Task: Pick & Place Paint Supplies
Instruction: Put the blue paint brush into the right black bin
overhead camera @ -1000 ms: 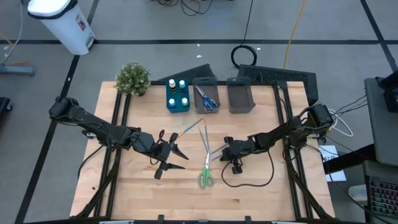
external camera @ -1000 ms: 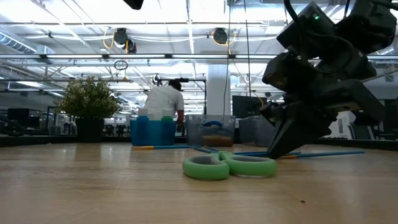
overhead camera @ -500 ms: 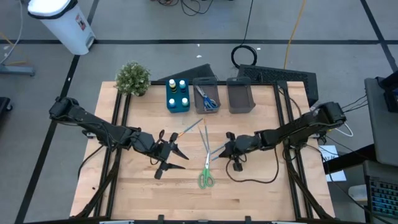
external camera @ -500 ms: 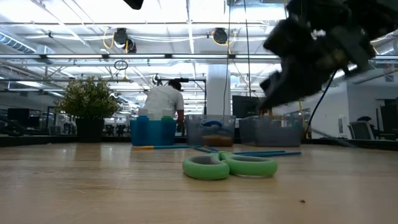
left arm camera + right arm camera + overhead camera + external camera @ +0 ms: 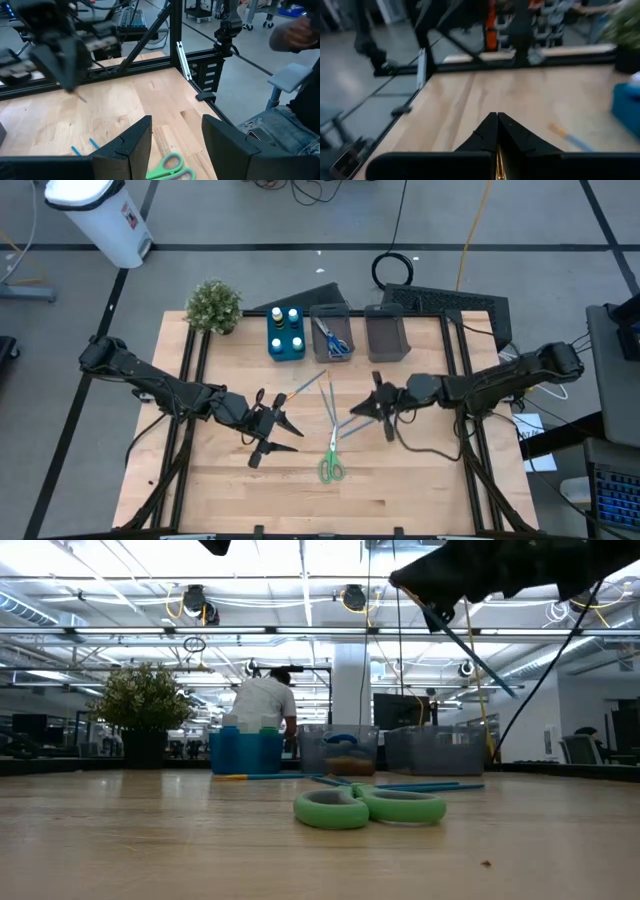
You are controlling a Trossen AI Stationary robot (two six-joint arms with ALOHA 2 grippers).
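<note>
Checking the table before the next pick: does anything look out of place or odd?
Nothing is spilled or damaged. Green-handled scissors and several brushes lie loose on the table, outside the bins. The right gripper is shut on a thin brush that hangs tilted in the air. The left gripper waits empty.

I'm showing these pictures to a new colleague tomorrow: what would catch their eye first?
Probably the right gripper, raised over the middle of the table and shut on a thin blue brush that hangs slanted in the air. Below it, the green-handled scissors lie near the front of the table, bright against the wood. At the back stand a blue bin of capped bottles and two grey bins, while the left gripper waits open, left of centre.
</note>
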